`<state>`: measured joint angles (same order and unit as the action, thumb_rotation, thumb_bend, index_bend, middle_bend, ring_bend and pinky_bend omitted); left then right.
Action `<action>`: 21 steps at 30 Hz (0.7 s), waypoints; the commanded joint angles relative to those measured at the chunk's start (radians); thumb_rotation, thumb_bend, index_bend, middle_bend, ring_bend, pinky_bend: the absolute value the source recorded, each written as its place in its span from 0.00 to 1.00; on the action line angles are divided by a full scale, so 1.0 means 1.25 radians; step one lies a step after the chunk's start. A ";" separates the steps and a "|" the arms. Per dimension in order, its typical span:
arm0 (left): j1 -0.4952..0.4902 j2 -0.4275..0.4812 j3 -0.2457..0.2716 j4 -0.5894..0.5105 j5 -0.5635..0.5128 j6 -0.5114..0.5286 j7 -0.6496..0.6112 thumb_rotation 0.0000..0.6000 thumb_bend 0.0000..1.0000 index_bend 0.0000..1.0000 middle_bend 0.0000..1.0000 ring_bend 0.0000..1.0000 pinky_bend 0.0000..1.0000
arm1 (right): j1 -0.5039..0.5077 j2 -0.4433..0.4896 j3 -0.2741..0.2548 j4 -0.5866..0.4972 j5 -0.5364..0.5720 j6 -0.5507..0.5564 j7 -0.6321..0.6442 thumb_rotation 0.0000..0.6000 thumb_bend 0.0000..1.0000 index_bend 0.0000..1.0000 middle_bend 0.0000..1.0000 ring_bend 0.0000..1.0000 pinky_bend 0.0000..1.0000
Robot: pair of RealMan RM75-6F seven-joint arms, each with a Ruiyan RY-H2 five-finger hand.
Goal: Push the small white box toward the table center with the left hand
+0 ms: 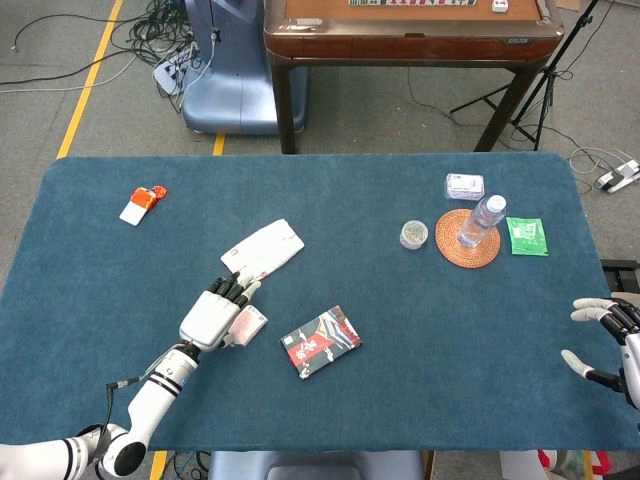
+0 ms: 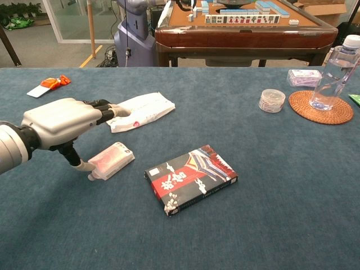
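now the left hand [image 2: 59, 124] presses the small white box [image 2: 112, 160], fingers [image 2: 104, 110] extended, holding nothing.

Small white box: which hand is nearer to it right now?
Left. The left hand is against the small white box, its thumb touching the box's near-left end. The right hand hovers open at the table's far right edge.

Your left hand [image 1: 213, 315] rests against the small white box [image 1: 247, 324], fingers extended toward the white packet [image 1: 262, 250]. Your right hand [image 1: 612, 342] hovers spread at the table's [image 1: 400, 390] right edge.
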<state>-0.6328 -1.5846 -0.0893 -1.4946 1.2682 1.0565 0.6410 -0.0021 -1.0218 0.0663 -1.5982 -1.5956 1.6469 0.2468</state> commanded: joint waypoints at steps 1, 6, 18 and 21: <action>-0.005 -0.005 -0.006 0.002 -0.007 -0.001 0.006 1.00 0.00 0.00 0.00 0.00 0.14 | 0.000 0.001 0.000 0.001 0.000 -0.001 0.003 1.00 0.07 0.44 0.36 0.26 0.38; -0.016 -0.014 -0.013 0.009 -0.023 -0.006 0.019 1.00 0.00 0.00 0.00 0.00 0.14 | 0.002 0.001 -0.001 0.002 0.000 -0.005 0.005 1.00 0.07 0.44 0.36 0.26 0.38; -0.046 -0.027 -0.034 0.021 -0.053 -0.021 0.031 1.00 0.00 0.00 0.00 0.00 0.14 | 0.014 -0.007 -0.006 0.006 0.002 -0.034 -0.005 1.00 0.07 0.44 0.36 0.26 0.38; -0.053 -0.031 -0.039 0.024 -0.060 -0.024 0.028 1.00 0.00 0.00 0.00 0.00 0.14 | 0.014 -0.007 -0.007 0.005 0.002 -0.036 -0.007 1.00 0.07 0.44 0.36 0.26 0.38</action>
<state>-0.6981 -1.6223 -0.1371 -1.4656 1.1947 1.0277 0.6774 0.0160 -1.0300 0.0577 -1.5920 -1.5931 1.6016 0.2384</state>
